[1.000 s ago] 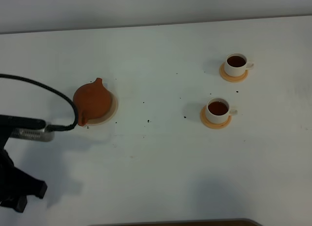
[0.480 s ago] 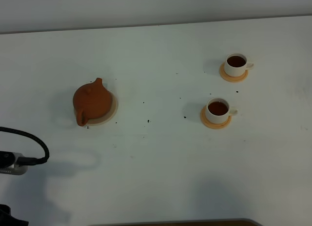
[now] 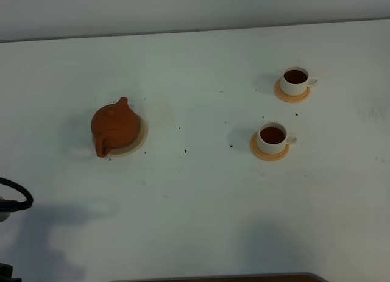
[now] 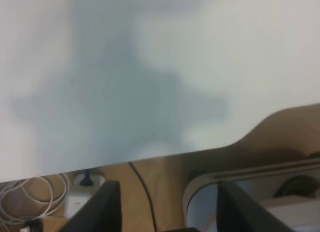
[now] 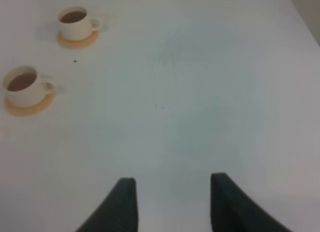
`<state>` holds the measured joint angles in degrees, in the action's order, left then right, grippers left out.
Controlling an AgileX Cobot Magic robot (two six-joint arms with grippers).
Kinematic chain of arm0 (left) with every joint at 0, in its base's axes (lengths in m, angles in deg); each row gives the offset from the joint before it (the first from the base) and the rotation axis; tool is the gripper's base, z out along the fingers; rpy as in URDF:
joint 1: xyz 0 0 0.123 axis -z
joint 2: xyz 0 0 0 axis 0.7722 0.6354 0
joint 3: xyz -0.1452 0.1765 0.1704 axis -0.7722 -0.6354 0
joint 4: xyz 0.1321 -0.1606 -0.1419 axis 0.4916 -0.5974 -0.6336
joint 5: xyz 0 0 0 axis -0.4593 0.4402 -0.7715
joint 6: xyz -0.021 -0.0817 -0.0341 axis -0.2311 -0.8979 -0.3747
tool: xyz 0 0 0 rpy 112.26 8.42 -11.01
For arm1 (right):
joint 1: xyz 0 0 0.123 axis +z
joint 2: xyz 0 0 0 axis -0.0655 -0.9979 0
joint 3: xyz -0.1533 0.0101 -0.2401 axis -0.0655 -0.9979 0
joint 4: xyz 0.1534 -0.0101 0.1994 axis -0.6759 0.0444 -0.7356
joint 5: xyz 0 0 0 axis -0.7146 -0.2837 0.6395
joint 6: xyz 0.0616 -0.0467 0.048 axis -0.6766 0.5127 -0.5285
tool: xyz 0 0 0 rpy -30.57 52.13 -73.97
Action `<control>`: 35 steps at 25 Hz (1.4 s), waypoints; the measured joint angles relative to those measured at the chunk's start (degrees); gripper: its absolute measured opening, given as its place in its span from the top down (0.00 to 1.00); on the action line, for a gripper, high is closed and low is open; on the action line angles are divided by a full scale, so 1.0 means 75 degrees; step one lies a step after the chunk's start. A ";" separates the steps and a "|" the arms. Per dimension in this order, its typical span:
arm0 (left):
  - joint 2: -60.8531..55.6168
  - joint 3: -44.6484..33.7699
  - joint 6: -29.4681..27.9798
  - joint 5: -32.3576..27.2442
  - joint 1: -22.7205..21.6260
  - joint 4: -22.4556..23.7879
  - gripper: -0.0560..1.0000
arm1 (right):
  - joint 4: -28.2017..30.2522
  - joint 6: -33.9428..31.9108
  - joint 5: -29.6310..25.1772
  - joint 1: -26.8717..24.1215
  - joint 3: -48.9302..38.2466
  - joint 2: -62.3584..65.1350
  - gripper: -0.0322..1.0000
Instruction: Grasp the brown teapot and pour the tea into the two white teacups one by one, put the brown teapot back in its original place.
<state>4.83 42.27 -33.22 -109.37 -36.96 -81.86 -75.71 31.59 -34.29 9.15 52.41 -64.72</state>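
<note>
The brown teapot (image 3: 114,126) stands on its pale beige saucer (image 3: 141,134) at the table's left, spout to the back, with nothing touching it. The two white teacups (image 3: 295,81) (image 3: 272,137) sit on orange-tan coasters at the right, both holding dark tea. The right wrist view shows them too, the far cup (image 5: 75,21) and the near cup (image 5: 22,85). My left gripper (image 4: 167,212) is open and empty over the table's front edge. My right gripper (image 5: 172,202) is open and empty above bare table, well away from the cups. Neither gripper appears in the exterior high view.
Small dark specks (image 3: 185,151) dot the table between teapot and cups. A loop of black cable (image 3: 15,197) from the left arm shows at the left edge. Past the table's front edge (image 4: 150,157) lie coiled cables (image 4: 30,197) and a power strip.
The left arm has pulled back from beside the teapot toward the front left corner and left the exterior view, apart from its cable. Teapot and cups have not moved.
</note>
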 joint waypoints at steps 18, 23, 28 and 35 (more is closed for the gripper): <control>-0.2512 -0.0022 0.1243 0.0005 -0.2994 -0.0841 0.50 | 0.0000 0.0000 0.0000 0.0000 0.0000 0.0000 0.61; -0.3365 -0.0045 0.1150 -0.0002 -0.3003 -0.0790 0.50 | 0.0000 0.0000 0.0000 0.0000 0.0000 0.0000 0.61; -0.4112 -0.0045 0.1096 -0.0002 -0.3003 -0.0757 0.50 | 0.0000 0.0000 0.0000 0.0000 0.0000 0.0000 0.61; -0.4527 -0.0045 0.0939 -0.0010 -0.2869 -0.0651 0.50 | 0.0000 0.0000 0.0000 0.0000 0.0000 0.0000 0.61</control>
<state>-29.12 41.93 -26.18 -109.44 -58.48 -86.74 -75.71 31.59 -34.29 9.15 52.41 -64.72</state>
